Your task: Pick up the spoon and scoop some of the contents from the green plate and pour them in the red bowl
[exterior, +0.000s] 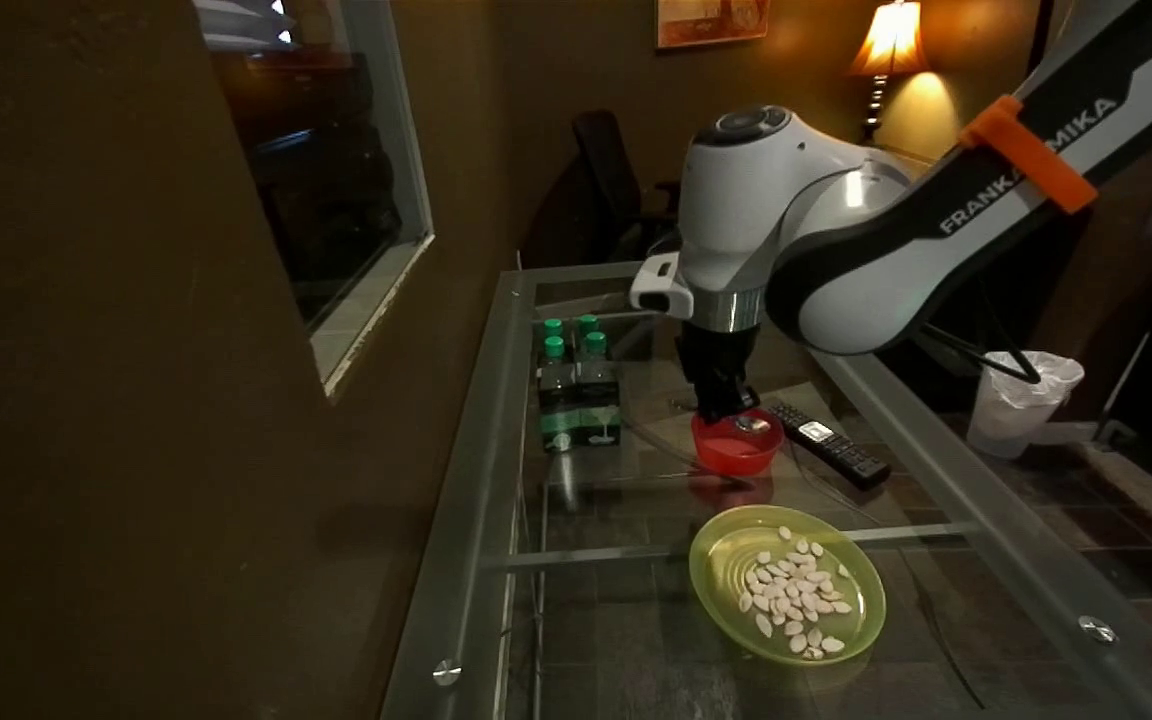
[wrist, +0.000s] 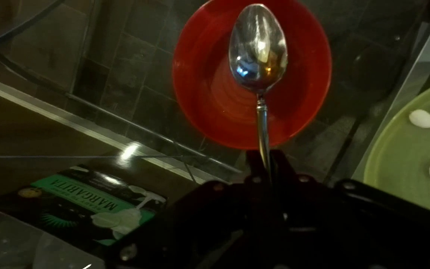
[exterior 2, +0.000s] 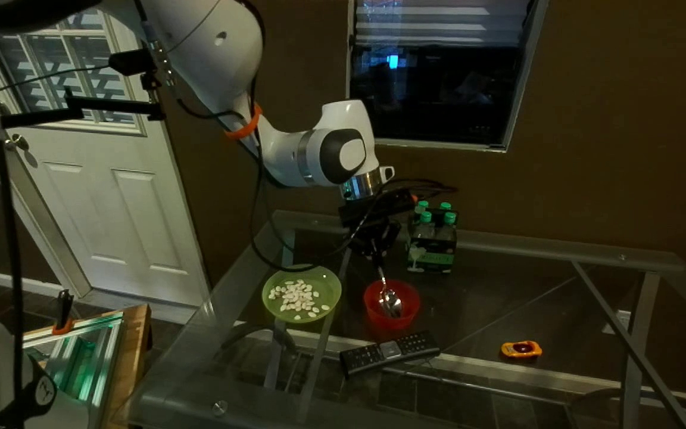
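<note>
My gripper (wrist: 264, 154) is shut on the handle of the silvery spoon (wrist: 258, 56). It also shows, dark, in both exterior views (exterior: 734, 408) (exterior 2: 376, 253). The spoon (exterior 2: 390, 302) points down, tilted, with its head over or inside the red bowl (exterior 2: 387, 323); whether it touches the bowl is unclear. The spoon's head shows shiny reflections and no clear piece on it. The red bowl (wrist: 196, 74) shows a bare inside. The green plate (exterior: 711, 605) stands beside the bowl, with the contents (exterior: 794, 595), pale flat pieces, scattered on it. The plate's edge (wrist: 390, 164) shows in the wrist view.
A black remote (exterior: 831, 445) lies close beside the red bowl. A carrier of green-capped bottles (exterior 2: 432, 244) stands near the wall. A small orange object (exterior 2: 520, 349) lies farther along the glass table (exterior 2: 557, 280). A cable hangs from the arm.
</note>
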Controlling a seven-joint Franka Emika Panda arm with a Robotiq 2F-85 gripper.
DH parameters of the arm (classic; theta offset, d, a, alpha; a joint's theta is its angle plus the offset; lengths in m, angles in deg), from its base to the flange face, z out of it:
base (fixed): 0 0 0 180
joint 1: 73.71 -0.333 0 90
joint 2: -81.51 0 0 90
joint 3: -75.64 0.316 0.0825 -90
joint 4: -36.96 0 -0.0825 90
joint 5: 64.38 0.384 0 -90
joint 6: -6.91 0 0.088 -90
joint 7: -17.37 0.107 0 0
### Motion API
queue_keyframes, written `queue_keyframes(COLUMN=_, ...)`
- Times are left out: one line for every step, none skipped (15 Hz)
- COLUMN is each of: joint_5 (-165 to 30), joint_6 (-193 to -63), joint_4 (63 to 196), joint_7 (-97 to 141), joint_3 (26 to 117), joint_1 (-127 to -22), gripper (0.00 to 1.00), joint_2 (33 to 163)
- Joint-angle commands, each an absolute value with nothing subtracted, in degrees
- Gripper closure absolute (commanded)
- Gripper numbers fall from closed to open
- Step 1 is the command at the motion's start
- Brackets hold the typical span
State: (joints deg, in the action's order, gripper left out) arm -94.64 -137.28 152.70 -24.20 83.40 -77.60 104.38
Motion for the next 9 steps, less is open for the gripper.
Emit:
queue_keyframes(joint_5=-85.5, joint_6=-138.2, joint_4=158.0, joint_7=-25.6, joint_3=85.2, joint_1=-75.6, gripper=0.98, joint_2=97.1)
queue_keyframes(joint_5=-83.0, joint_6=-139.0, joint_4=159.6, joint_7=-26.5, joint_3=85.8, joint_1=-75.2, gripper=0.98, joint_2=95.1)
queue_keyframes(joint_5=-80.4, joint_6=-139.6, joint_4=160.8, joint_7=-27.7, joint_3=86.4, joint_1=-74.8, gripper=0.98, joint_2=93.6)
queue_keyframes(joint_5=-77.7, joint_6=-140.0, joint_4=162.2, joint_7=-29.1, joint_3=87.1, joint_1=-74.6, gripper=0.98, joint_2=91.9)
queue_keyframes(joint_5=-75.0, joint_6=-140.8, joint_4=163.8, joint_7=-30.8, joint_3=87.8, joint_1=-74.5, gripper=0.98, joint_2=90.1)
queue_keyframes(joint_5=-72.4, joint_6=-142.0, joint_4=165.5, joint_7=-32.1, joint_3=88.5, joint_1=-74.8, gripper=0.98, joint_2=88.4)
queue_keyframes(joint_5=-69.6, joint_6=-143.0, joint_4=167.1, joint_7=-33.8, joint_3=89.2, joint_1=-75.3, gripper=0.98, joint_2=86.8)
queue_keyframes(joint_5=-66.2, joint_6=-143.3, joint_4=168.3, joint_7=-36.2, joint_3=90.1, joint_1=-75.7, gripper=0.98, joint_2=85.4)
queue_keyframes(joint_5=-62.9, joint_6=-143.1, joint_4=169.4, joint_7=-37.6, joint_3=90.8, joint_1=-76.5, gripper=0.98, joint_2=84.0)
